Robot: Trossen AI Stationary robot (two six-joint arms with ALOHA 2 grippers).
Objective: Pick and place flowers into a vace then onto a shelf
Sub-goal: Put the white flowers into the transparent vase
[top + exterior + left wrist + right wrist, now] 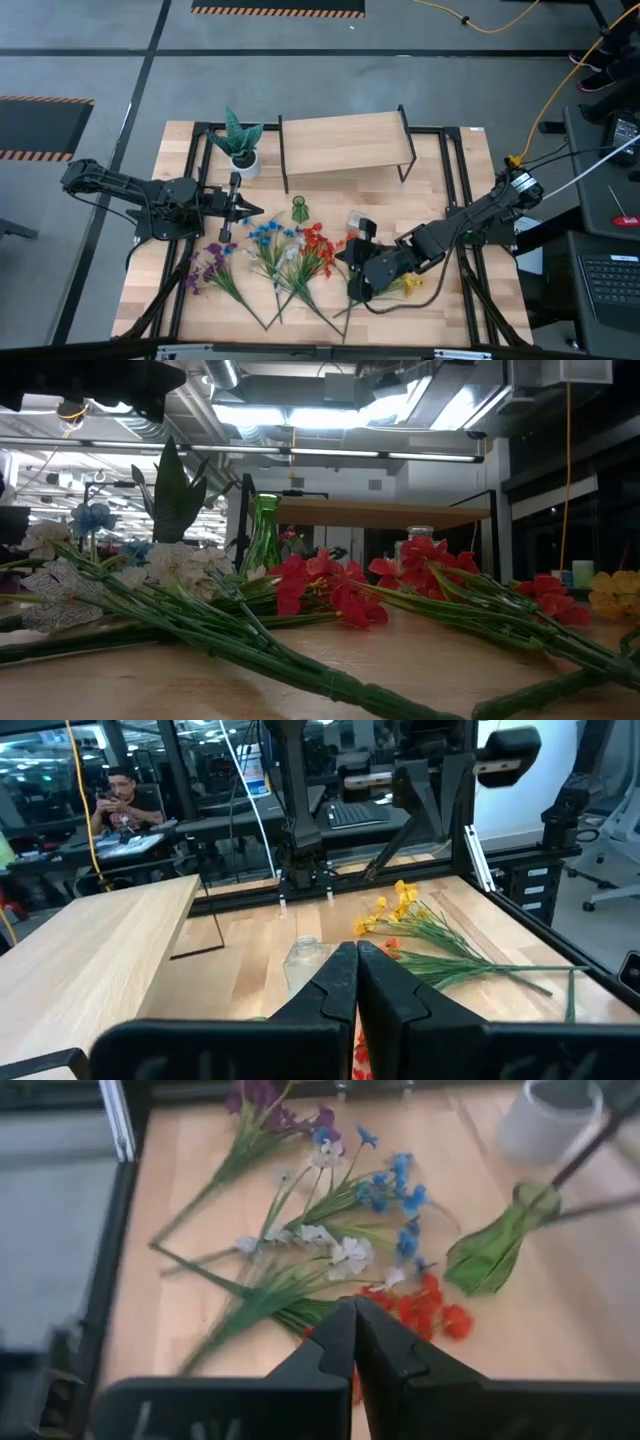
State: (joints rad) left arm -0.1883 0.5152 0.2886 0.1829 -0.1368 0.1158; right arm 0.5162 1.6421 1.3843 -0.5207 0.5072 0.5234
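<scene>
Several flower sprigs lie flat on the table: purple point(210, 265), blue point(265, 235), white point(345, 1252), red point(318, 245) and yellow point(410, 285). A green glass vase point(299, 210) stands upright behind them, and the shelf point(345, 140) stands at the far side. My right gripper point(352, 1320) is shut with nothing in it. It hangs above the table just right of the red sprig point(425, 1305) and slants down toward the table's left. My left gripper point(355, 960) is shut too, held level left of the vase, pointing right.
A spiky green plant in a white pot point(240, 150) stands left of the shelf. A clear glass jar point(355, 220) stands right of the vase. A black frame point(455, 170) runs along the table's edges. A person sits in the room beyond the table.
</scene>
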